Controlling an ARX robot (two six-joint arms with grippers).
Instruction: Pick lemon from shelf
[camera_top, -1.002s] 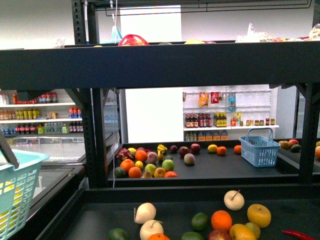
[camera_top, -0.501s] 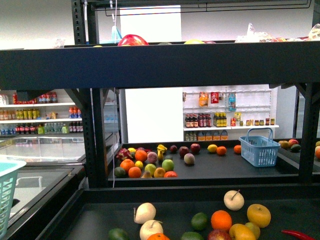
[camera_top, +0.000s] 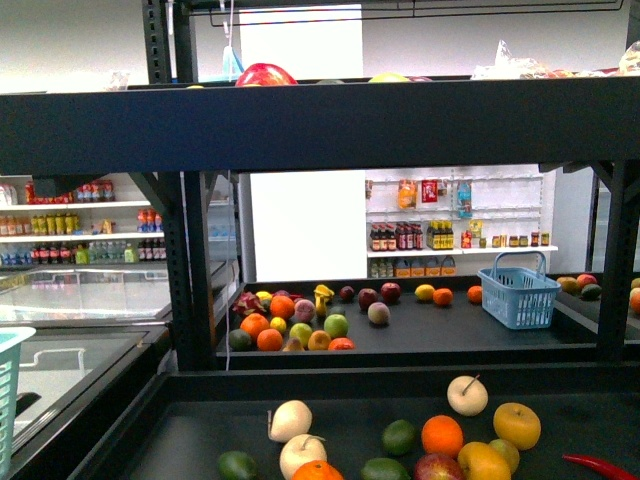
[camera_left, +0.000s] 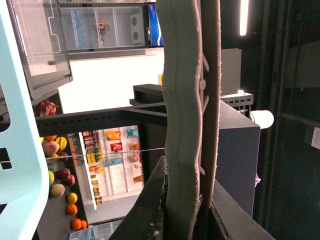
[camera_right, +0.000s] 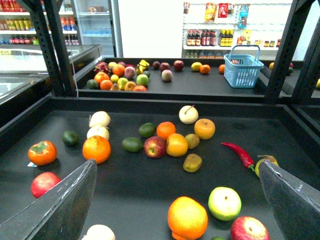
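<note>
In the front view, the shelf (camera_top: 320, 130) fills the frame with its dark tiers, and neither arm shows. On the near tier lie pale pears, an orange (camera_top: 441, 436), green fruits and a red chilli (camera_top: 600, 467). The tier beyond carries a cluster of mixed fruit and a blue basket (camera_top: 518, 290). A small yellow fruit (camera_top: 277, 326) in that cluster may be the lemon, though it is too small to be sure. A corner of a pale teal basket (camera_top: 8, 400) shows at the left edge.

In the left wrist view, the left gripper (camera_left: 201, 125) has its jaws closed on the handle of the teal basket.

In the right wrist view, the right gripper (camera_right: 177, 164) hangs over the near tier with its jaws spread wide, empty, above scattered fruit.
</note>
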